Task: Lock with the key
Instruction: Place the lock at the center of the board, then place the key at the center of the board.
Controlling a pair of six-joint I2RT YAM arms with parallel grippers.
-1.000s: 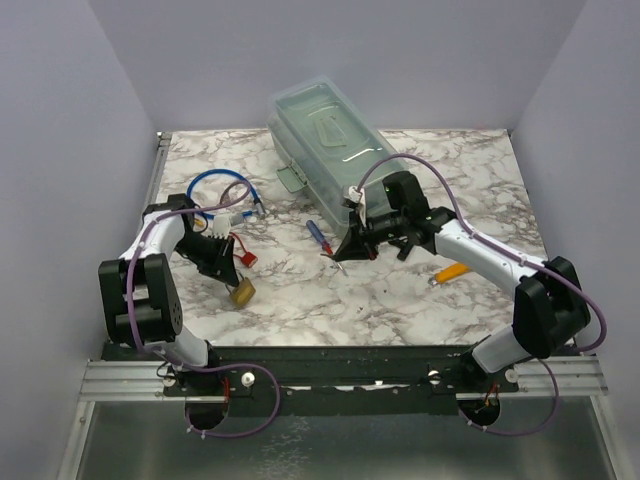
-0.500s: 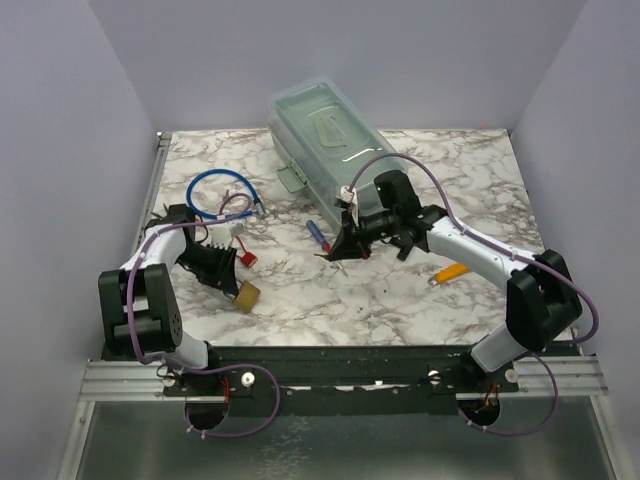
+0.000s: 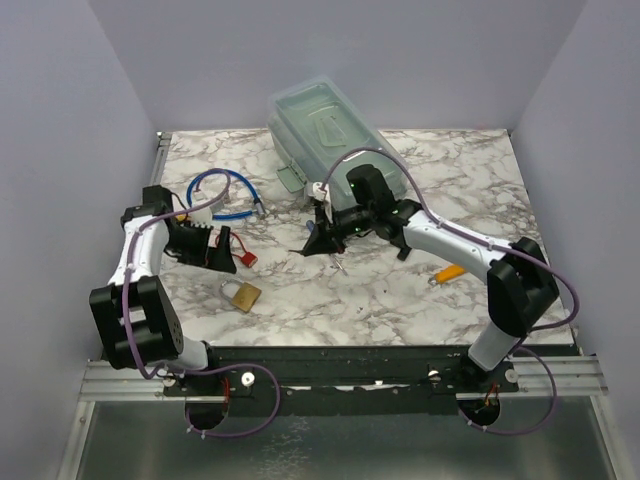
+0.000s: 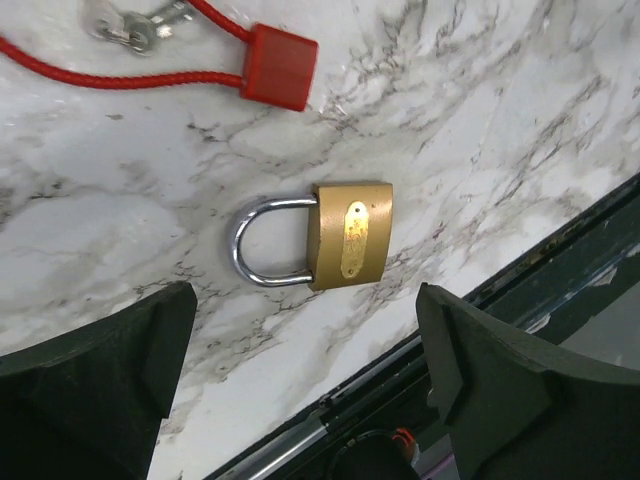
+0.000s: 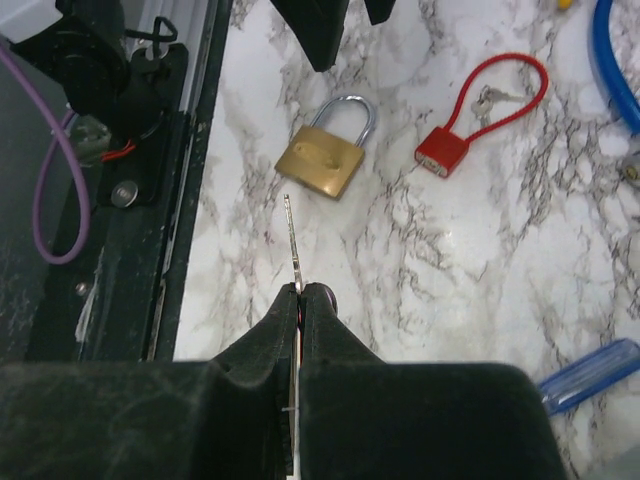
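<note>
The lock (image 3: 241,294), a small brass padlock with a silver shackle, lies flat on the marble near the front edge. In the left wrist view the lock (image 4: 350,235) rests just beyond my left gripper (image 4: 305,400), which stands wide open with nothing between its fingers. In the top view the left gripper (image 3: 222,250) sits left of and behind the lock. My right gripper (image 3: 314,245) hovers mid-table, shut on the key. The key's thin blade (image 5: 291,235) sticks out past the right gripper (image 5: 300,292) and points toward the lock (image 5: 320,162).
A red cable lock (image 3: 243,256) lies beside the left gripper, with a blue cable loop (image 3: 225,188) behind it. A clear plastic box (image 3: 330,135) stands at the back centre. An orange tool handle (image 3: 450,272) lies at the right. A blue screwdriver handle (image 5: 590,375) shows near my right gripper.
My left gripper has opened, let go of the lock and drawn back to the left. The lock now lies flat. The right arm has swung left with the key.
</note>
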